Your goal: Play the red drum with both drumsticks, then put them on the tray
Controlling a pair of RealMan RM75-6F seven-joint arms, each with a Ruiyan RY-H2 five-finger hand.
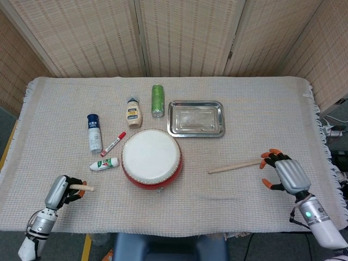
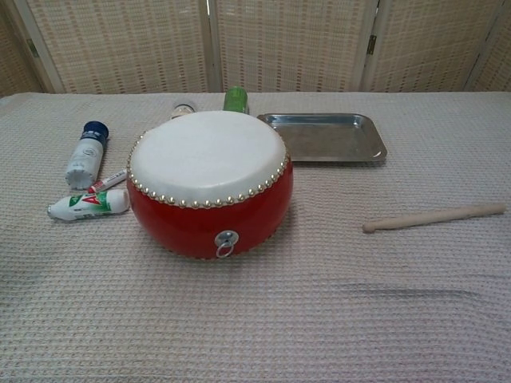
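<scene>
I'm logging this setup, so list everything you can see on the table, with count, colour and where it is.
drum: one, red with white head, table centre.
tray: one, silver, behind the drum to its right.
drumstick on the cloth: one, pale wood, right of the drum.
drumstick in hand: one, pale wood, front left.
green can: one, left of the tray.
squeeze bottle: one, cream, behind the drum.
blue-capped bottle: one, white, left.
marker: one, red.
tube: one, white and green.
left robot hand: grips a drumstick.
right robot hand: open, in the air near the lying stick's right end.
</scene>
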